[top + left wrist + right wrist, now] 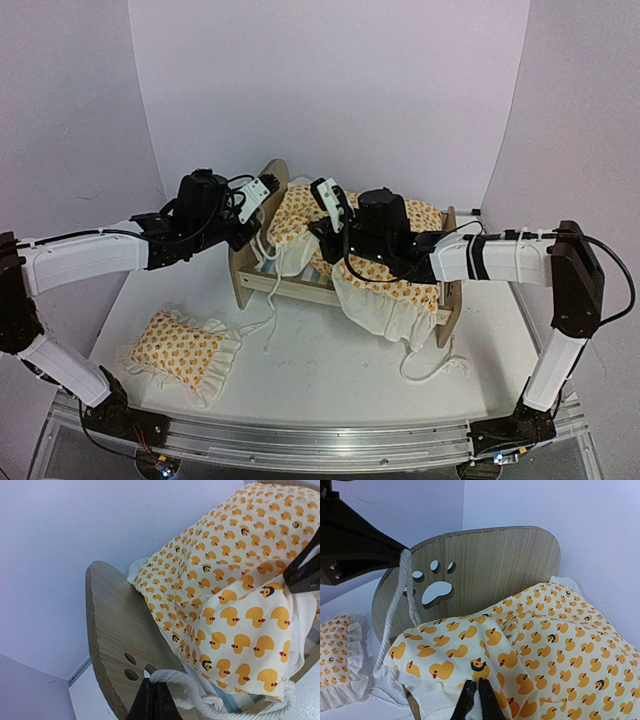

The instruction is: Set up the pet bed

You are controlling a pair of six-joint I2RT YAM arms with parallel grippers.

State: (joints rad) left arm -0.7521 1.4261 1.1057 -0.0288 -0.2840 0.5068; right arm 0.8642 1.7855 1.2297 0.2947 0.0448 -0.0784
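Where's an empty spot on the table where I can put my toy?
The biggest bare patch of table lies in front of the pet bed, between the ruffled pillow and the white cord. Another sits behind the pillow, left of the bed. Over the bed it's crowded: left arm, right arm, blanket.

The pet bed (290, 287) stands mid-table (330, 400), with its headboard (274, 172) at the left rear and its footboard (451, 300) at the right. The blanket (296, 215) lies on it, spilling over the near rail. The pillow (185, 350) lies on the table, front-left of the bed. 1 cord (432, 370) trails before the footboard.
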